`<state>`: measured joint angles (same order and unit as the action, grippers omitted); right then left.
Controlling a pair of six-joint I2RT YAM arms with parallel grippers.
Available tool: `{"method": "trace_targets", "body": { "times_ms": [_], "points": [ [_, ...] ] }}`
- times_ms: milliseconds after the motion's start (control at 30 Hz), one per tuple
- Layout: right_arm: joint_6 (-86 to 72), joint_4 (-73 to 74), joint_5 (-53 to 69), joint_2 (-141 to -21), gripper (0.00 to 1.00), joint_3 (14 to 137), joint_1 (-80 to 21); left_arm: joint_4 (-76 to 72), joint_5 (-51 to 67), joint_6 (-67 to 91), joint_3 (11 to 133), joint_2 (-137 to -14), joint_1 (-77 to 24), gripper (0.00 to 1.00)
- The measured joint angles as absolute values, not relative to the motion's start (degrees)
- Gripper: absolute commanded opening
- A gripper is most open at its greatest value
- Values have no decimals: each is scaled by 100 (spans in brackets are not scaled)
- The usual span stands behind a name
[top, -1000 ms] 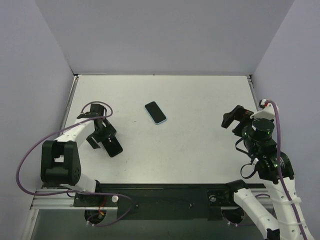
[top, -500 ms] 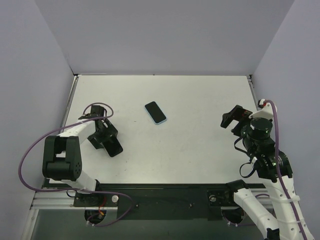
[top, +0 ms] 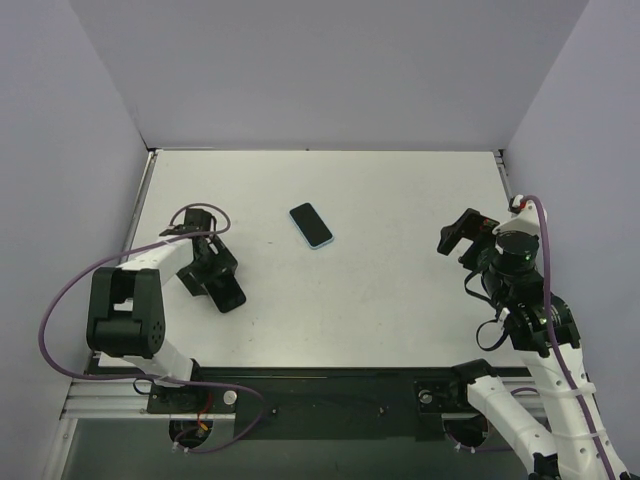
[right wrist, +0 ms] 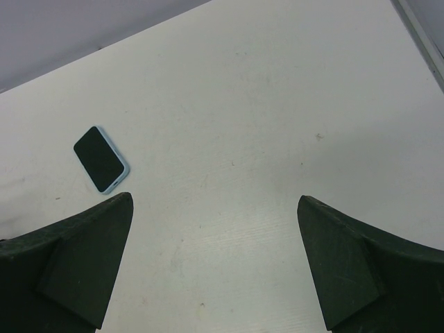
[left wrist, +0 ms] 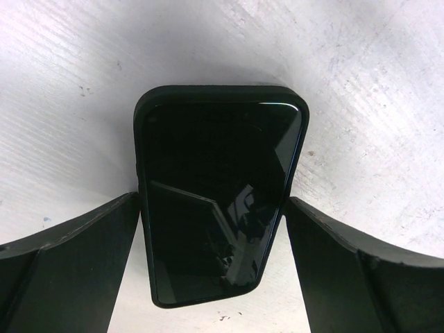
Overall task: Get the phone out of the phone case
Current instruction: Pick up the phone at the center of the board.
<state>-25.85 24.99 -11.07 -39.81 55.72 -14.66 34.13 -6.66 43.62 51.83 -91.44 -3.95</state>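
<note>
Since a second ago the left arm has folded slightly, while the black phone case (left wrist: 218, 152) has stayed put. It lies flat between the spread fingers of the left gripper (left wrist: 210, 208), which sit just beside its edges. The right gripper (right wrist: 215, 205) also gapes, hovering; a blue-rimmed phone (right wrist: 101, 159) lies ahead to its left on the table (right wrist: 277, 104).

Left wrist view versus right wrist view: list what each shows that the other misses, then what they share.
Only the left wrist view: a black case lying flat between the open fingers of the left pincer. Only the right wrist view: a blue-edged phone farther off, the grey wall, and the right pincer, open. Both: the white table and dark fingers spread wide, gripping nothing.
</note>
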Motion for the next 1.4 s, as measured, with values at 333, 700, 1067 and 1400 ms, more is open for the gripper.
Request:
{"method": "trace_targets", "body": {
  "times_ms": [333, 700, 1067, 1400],
  "points": [
    [-2596, 2464, -1107, -3979, 100, 5570, -1466, 3358, -753, 4062, 5242, -9212, -484, 97],
    [-2611, 2460, -1105, -3979, 100, 5555, -1466, 3815, -1260, 4246, 5719, -9677, -749, 85],
    [-2722, 2561, -1186, -4101, 100, 5548, -1466, 3627, -1356, 4106, 5568, -9518, -823, 18],
    [-2692, 2633, -740, -4324, 98, 5400, -1553, 3330, -377, 3489, 5369, -8034, -1009, 0]
  ]
}}
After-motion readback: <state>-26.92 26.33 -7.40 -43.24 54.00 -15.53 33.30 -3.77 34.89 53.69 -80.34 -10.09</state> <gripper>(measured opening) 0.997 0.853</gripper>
